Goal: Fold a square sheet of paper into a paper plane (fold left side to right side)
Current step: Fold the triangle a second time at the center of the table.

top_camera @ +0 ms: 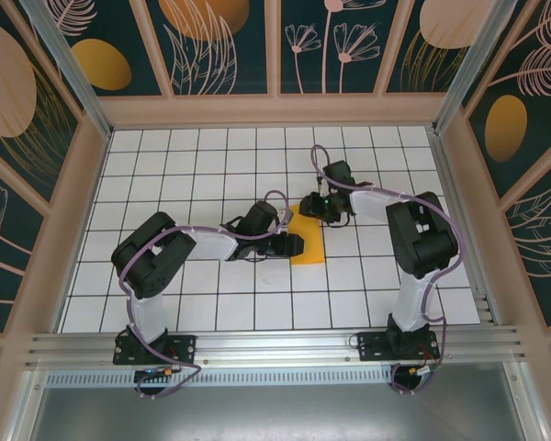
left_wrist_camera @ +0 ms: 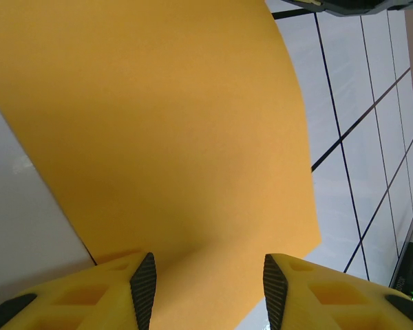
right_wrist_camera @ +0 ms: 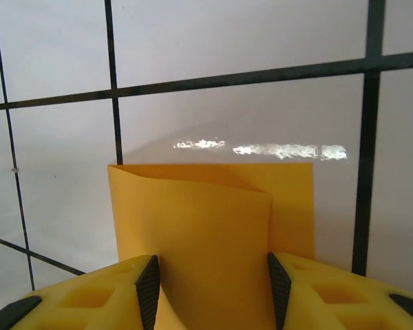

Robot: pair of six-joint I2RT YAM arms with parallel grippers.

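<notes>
The square sheet of paper point(top_camera: 309, 246) lies on the white grid table point(top_camera: 202, 175) near the middle, folded over into a narrower bright orange rectangle. My left gripper point(top_camera: 294, 244) rests at its left edge. In the left wrist view the paper point(left_wrist_camera: 165, 137) spreads under my left gripper point(left_wrist_camera: 210, 285), whose jaws stand open over it. My right gripper point(top_camera: 310, 206) is at the paper's far end. In the right wrist view the upper layer of the paper point(right_wrist_camera: 193, 220) bulges loosely above the lower layer, between the open jaws of my right gripper point(right_wrist_camera: 212, 289).
Patterned walls point(top_camera: 275, 46) enclose the table on three sides. An aluminium rail point(top_camera: 275, 344) runs along the near edge by both arm bases. White tiles stretch to the left point(top_camera: 138, 184) and far side of the paper.
</notes>
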